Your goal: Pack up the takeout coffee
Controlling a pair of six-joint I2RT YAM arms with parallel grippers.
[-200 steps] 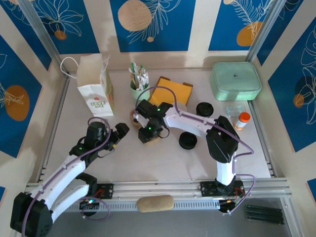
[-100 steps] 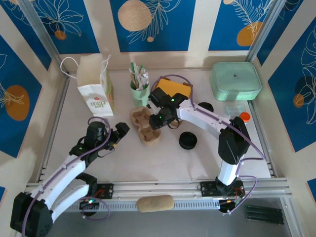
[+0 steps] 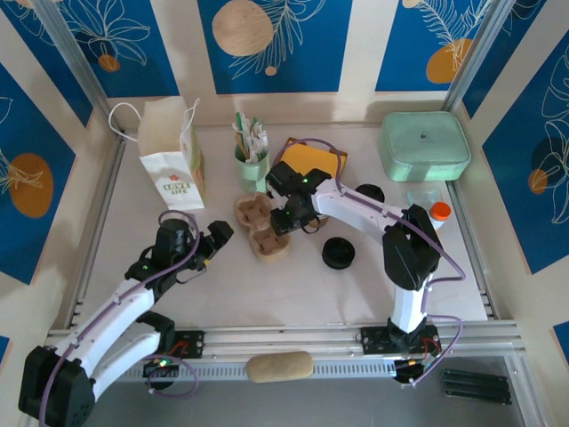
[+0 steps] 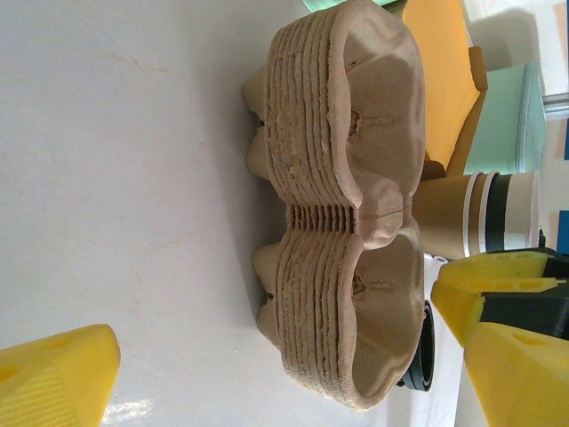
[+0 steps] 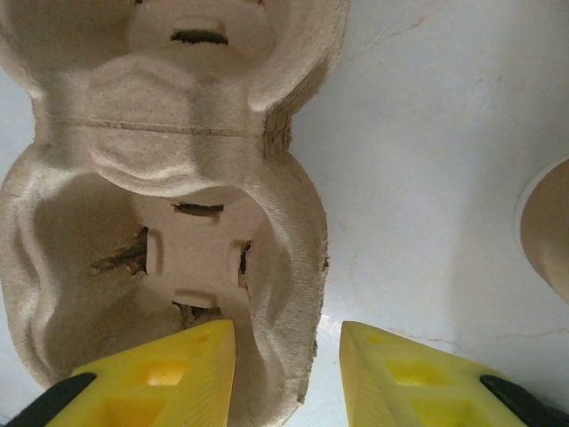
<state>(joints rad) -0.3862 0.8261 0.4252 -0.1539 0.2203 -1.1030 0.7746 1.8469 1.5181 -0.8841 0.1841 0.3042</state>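
Note:
The takeout coffee, a kraft-brown cup with white and dark bands near its rim, stands just beyond the brown pulp cup carrier in the left wrist view. My right gripper is open and straddles the carrier's right rim. One yellow finger is above the near pocket, the other outside over the table. From above, the right gripper hangs over the carrier's right side. My left gripper is wide open a little left of the carrier, facing it. A black lid lies to the carrier's right.
A white paper bag stands at the back left. A mint-green cup of utensils and an orange envelope sit behind the carrier. A second black lid, a mint-green box and an orange-capped bottle are on the right.
My right gripper has moved from over the carrier's near pocket back and to the right, over its right rim. The left arm has not moved.

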